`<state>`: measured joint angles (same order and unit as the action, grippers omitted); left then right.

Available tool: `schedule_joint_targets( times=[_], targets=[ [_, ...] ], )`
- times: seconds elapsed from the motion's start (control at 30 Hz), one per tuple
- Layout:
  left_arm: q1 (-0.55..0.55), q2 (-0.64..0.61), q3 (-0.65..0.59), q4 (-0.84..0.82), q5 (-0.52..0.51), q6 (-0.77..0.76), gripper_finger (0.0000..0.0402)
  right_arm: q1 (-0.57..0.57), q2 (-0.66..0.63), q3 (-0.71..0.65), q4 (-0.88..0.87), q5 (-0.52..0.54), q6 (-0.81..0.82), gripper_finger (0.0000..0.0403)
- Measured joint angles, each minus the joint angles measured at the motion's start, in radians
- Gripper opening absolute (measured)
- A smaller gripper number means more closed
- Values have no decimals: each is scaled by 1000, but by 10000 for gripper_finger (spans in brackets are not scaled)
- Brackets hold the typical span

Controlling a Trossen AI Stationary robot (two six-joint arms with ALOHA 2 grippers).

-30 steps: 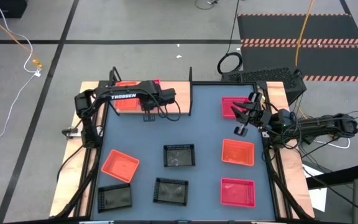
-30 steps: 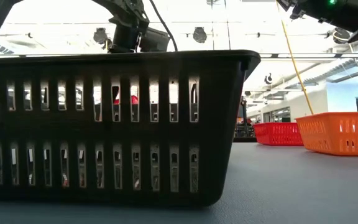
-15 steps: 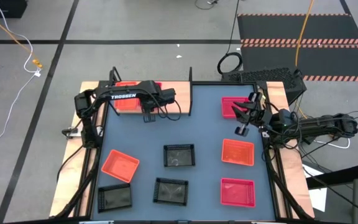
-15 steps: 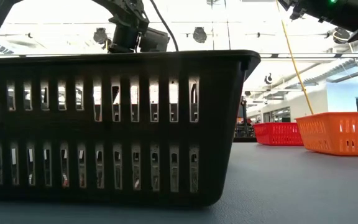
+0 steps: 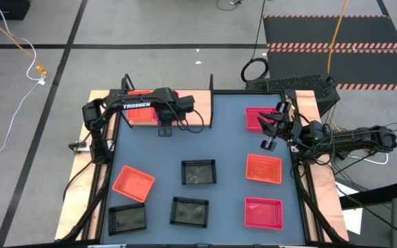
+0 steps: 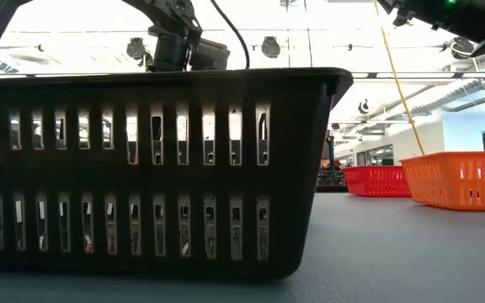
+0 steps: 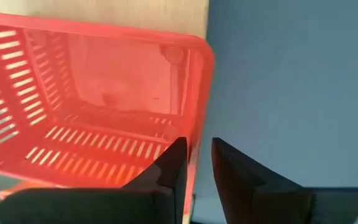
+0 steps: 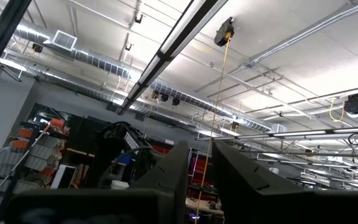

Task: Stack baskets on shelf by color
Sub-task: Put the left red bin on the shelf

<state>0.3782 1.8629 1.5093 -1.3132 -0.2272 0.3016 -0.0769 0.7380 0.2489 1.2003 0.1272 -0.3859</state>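
Note:
A red basket sits on its bottom on the pale wooden shelf at the table's far left. My left gripper points down at the basket's right wall, open, with one finger inside that wall and one outside. In the high view the left arm covers part of this basket. My right gripper stands open at the table's right side, tipped up toward the ceiling with nothing in it, above another red basket. My left gripper straddles the red basket's right wall from above. Whether either finger touches the wall I cannot tell. The basket rests on the shelf.
Loose on the blue-grey table lie two orange baskets, three black ones and two red ones. A black basket fills the low view's foreground. Thin black uprights stand at the shelf's corners.
My left wrist has turned a little above the shelf without shifting place. The bits of red basket that showed through the black basket's slots in the low view have dropped out of sight. My right arm has kept still.

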Motion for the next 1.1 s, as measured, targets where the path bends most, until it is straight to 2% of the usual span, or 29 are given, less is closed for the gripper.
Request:
schedule_joint_targets(
  times=[0.4,0.73,1.1],
  targets=[
    [35,-1,0,8,0,-68,14,0,0,0,0,1,0,66],
    [35,-1,0,6,-4,-1,50,0,0,0,0,2,0,66],
    [25,-1,0,10,-95,47,40,0,0,0,0,2,0,66]
  ],
)
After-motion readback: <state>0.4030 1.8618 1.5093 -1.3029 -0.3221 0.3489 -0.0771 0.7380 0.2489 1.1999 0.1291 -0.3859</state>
